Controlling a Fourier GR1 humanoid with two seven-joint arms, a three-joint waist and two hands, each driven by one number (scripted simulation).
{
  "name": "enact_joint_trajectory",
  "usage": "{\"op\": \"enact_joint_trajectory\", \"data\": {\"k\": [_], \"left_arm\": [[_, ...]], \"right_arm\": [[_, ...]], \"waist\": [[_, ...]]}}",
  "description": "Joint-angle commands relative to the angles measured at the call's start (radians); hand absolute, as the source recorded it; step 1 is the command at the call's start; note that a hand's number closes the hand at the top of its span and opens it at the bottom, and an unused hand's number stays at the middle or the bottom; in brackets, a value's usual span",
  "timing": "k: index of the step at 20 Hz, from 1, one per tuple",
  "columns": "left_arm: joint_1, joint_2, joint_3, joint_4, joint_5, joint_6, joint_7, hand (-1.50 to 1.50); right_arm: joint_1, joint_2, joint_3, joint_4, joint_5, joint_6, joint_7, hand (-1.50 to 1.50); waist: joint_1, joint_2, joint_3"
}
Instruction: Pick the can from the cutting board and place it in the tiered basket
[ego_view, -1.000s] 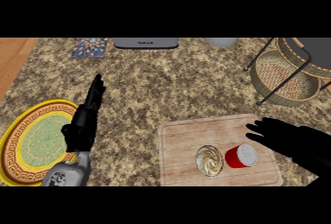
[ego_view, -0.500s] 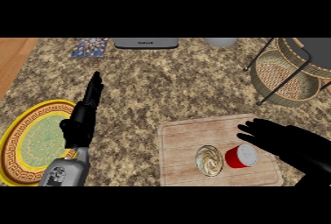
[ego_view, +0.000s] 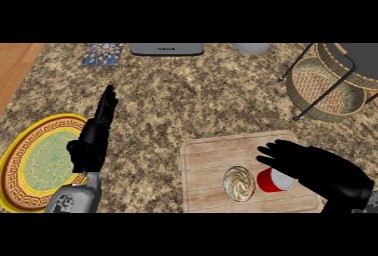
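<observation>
Head view: the red can (ego_view: 273, 182) stands on the cutting board (ego_view: 214, 157), just beside a pale swirled disc (ego_view: 238, 181) at its left. The right hand (ego_view: 319, 169) hovers over the can's right edge, fingers spread wide and holding nothing. The tiered basket (ego_view: 325, 90) sits well apart at the tabletop's (ego_view: 192, 100) far right. The left hand (ego_view: 94, 142) rests with straight fingers beside a yellow plate (ego_view: 29, 150).
</observation>
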Motion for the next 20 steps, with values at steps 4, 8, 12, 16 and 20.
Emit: {"op": "enact_joint_trajectory", "data": {"k": [4,8,12,16,20], "left_arm": [[-0.037,-0.043,-0.018,0.005,-0.046,0.021,0.039,0.0],[0.014,-0.028,-0.012,-0.063,-0.033,-0.008,0.065,0.0],[-0.017,-0.05,-0.013,-0.037,-0.057,0.005,0.053,0.0],[0.004,-0.039,0.018,0.005,-0.037,-0.01,-0.016,0.0],[-0.007,-0.065,0.008,0.03,-0.058,0.005,-0.032,0.0]], "right_arm": [[-0.017,0.042,0.006,0.091,0.043,-0.021,-0.062,-1.5],[-0.082,0.102,0.015,0.091,0.043,0.055,-0.001,-1.5],[-0.014,0.083,0.011,0.094,0.08,-0.021,-0.062,-1.5],[0.069,0.127,0.048,0.06,0.093,-0.041,-0.023,-1.5],[-0.002,0.159,0.023,0.168,0.102,-0.076,-0.06,-1.5]], "waist": [[-0.001,0.0,0.0],[0.003,0.0,0.0],[0.0,0.0,0.0],[-0.003,0.0,0.0],[-0.001,0.0,0.0]]}}
